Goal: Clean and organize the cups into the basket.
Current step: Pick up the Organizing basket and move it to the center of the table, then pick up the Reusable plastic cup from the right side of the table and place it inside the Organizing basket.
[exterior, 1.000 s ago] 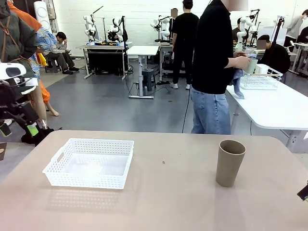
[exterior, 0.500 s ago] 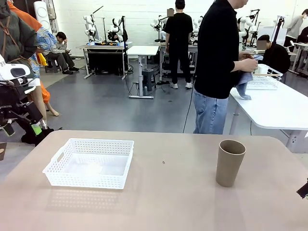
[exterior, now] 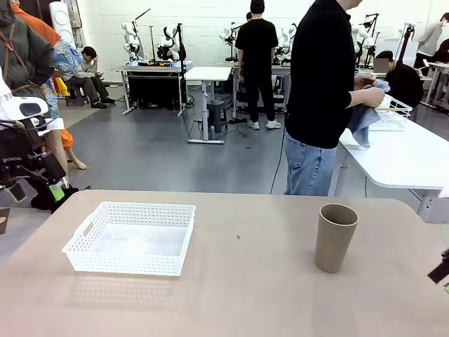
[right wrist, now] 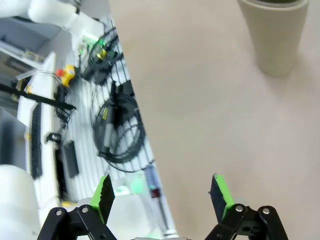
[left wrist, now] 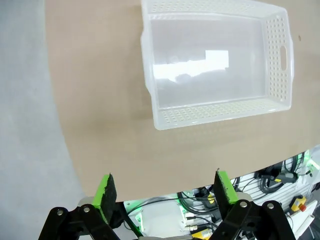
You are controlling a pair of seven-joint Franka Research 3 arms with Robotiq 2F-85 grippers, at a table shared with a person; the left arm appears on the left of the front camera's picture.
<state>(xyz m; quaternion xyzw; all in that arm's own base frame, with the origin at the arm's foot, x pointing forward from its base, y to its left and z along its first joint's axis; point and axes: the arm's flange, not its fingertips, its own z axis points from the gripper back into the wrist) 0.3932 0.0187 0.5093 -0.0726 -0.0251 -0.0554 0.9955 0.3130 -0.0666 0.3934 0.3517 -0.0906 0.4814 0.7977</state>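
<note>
Since a second ago the person (exterior: 323, 84) in the black top has stepped toward the picture's right and lifted a blue cloth (exterior: 363, 119) higher in both hands. The left pincer (exterior: 34, 191) has sunk slightly at the left edge, and the right pincer (exterior: 440, 270) has edged a little further into the front view. The cup and the basket have not moved.

One brown cup (exterior: 335, 237) stands upright, mouth up, on the right half of the counter (exterior: 245, 295). The white basket (exterior: 126, 261) sits on the left half, well apart from the cup.

In the left wrist view the left pincer (left wrist: 165, 187) is spread wide with nothing between its green pads, above the counter's near edge. The basket (left wrist: 220, 110) lies ahead of it, untouched. In the right wrist view the right pincer (right wrist: 161, 192) is also spread wide and holds nothing. The cup (right wrist: 274, 35) stands off to the upper right, apart from its fingers.
</note>
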